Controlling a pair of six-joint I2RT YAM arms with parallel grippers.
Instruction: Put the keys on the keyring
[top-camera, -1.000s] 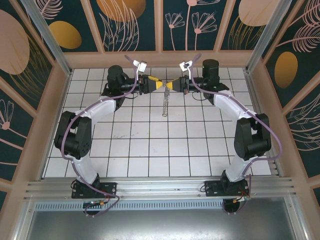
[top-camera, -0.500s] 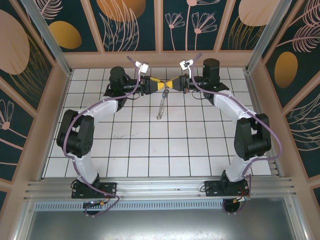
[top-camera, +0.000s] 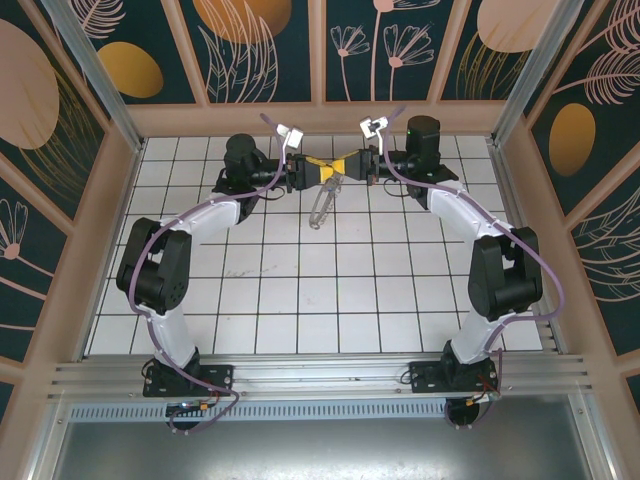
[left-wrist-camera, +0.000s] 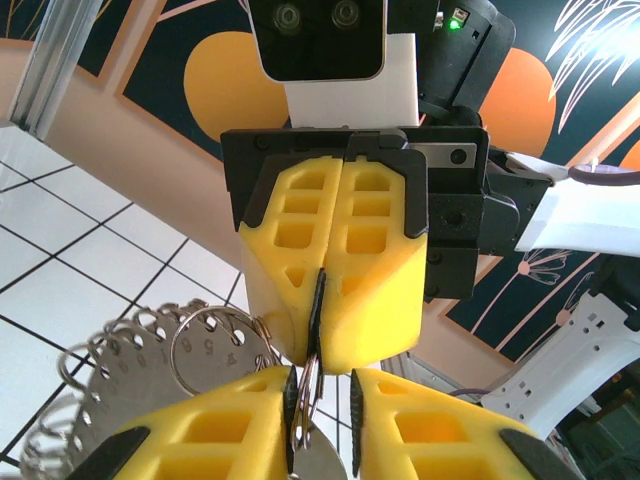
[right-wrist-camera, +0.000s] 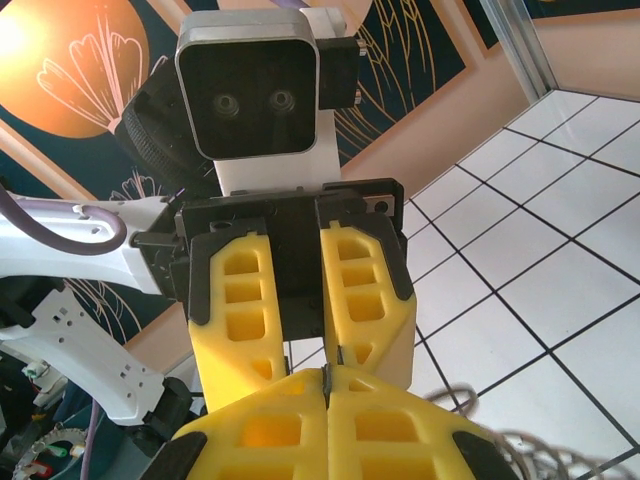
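Handover of the keyring (top-camera: 322, 203) looked to be the step in hand. Judged best done with the left gripper (left-wrist-camera: 322, 410) closing slowly and square on the wire while the other arm holds firm, so nothing twists free. Left jaws stood narrowly apart around the wire, not clamping it. Keyring dangled between the 2 grippers, silvery tags (left-wrist-camera: 150, 350) fanned beneath. Right gripper (right-wrist-camera: 326, 385) was pinched closed on its top edge.
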